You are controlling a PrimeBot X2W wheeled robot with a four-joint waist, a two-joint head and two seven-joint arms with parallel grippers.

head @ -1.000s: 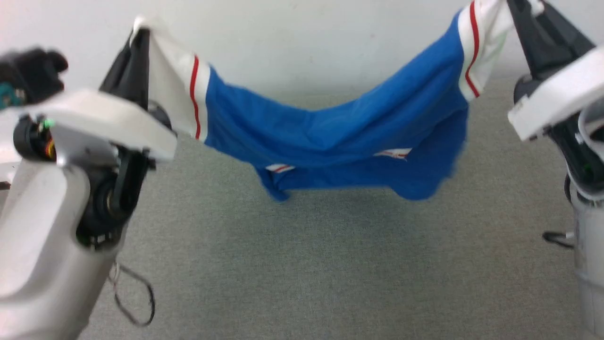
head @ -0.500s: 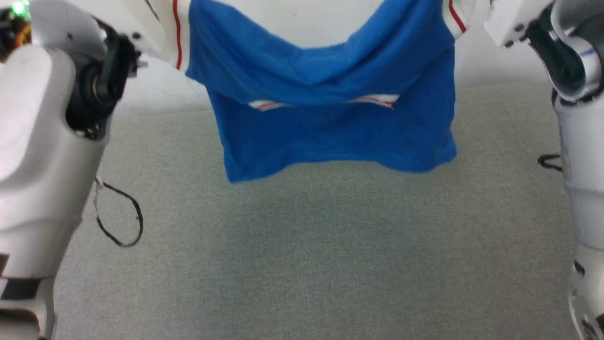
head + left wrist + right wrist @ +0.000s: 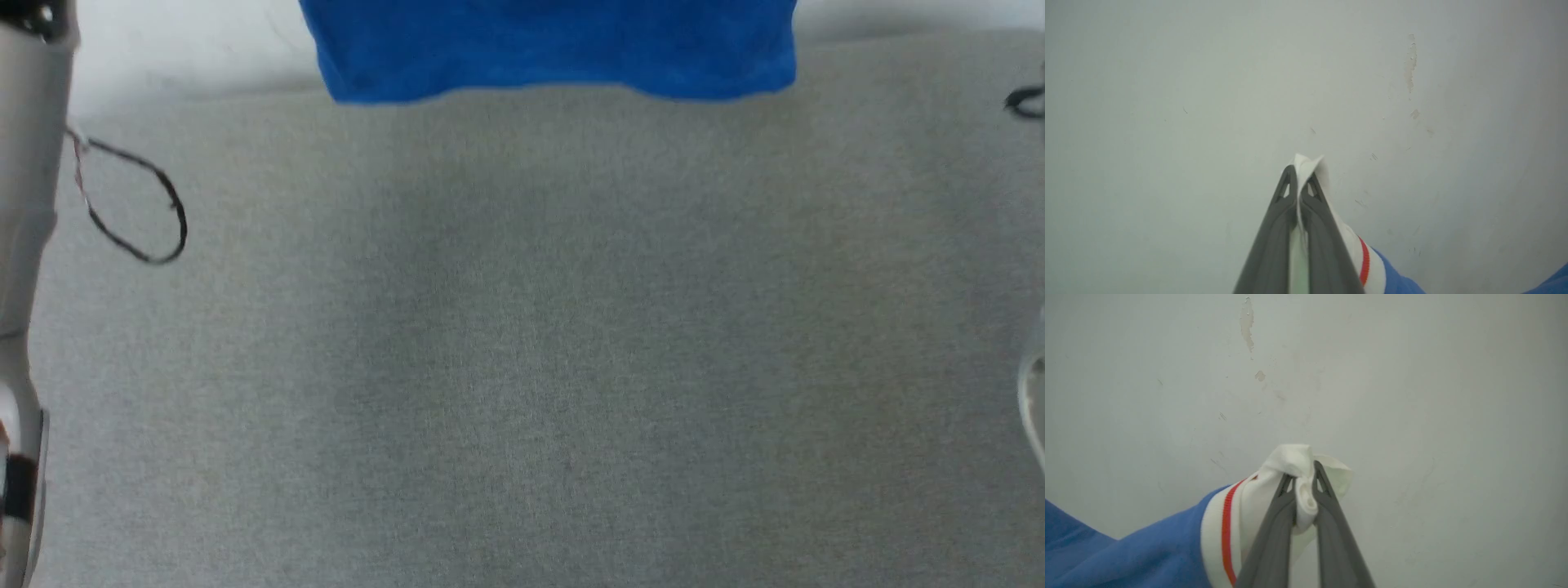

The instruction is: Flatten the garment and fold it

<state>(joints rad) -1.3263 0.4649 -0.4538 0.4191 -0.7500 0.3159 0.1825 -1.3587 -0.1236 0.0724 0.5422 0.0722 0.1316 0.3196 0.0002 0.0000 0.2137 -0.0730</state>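
The royal-blue garment (image 3: 555,49) hangs in the air, its lower hem showing along the top of the head view above the grey surface (image 3: 522,351). In the left wrist view my left gripper (image 3: 1299,179) is shut on a white sleeve of the garment (image 3: 1367,265), red stripe and blue cloth trailing to the lower right. In the right wrist view my right gripper (image 3: 1303,473) is shut on the bunched other white sleeve of the garment (image 3: 1249,514), with the blue body hanging off to the lower left.
A pale wall (image 3: 1208,102) with chipped paint stands close behind both grippers. My pale left forearm (image 3: 24,245) with a black cable loop (image 3: 139,212) runs down the left edge of the head view; another cable (image 3: 1024,102) shows at the right edge.
The garment has risen towards the top of the head view, out of its sagging drape; the neck trim, sleeves and both grippers have left that view.
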